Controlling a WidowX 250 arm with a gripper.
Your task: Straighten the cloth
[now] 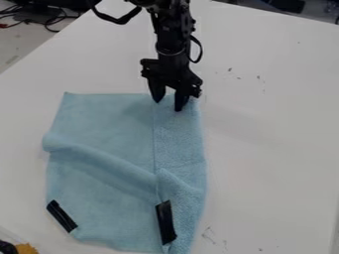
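The gripper [168, 102] hangs over the top right part of the light blue cloth [106, 121], its two fingers apart and their tips at the cloth's upper edge. A raised fold runs slantwise across the cloth from its left edge to the lower right. Along the right side lies a strip of rougher texture, bounded by a straight vertical line and bunched up lower down. Two black strips lie on the lower part, a slanted one [61, 216] at the left and a more upright one [165, 222] at the right.
The cloth lies on a white table [271, 134] with small dark marks. Black and red cables [41, 16] are beyond the table's upper left edge. A yellow and black item [25, 248] shows at the bottom left corner.
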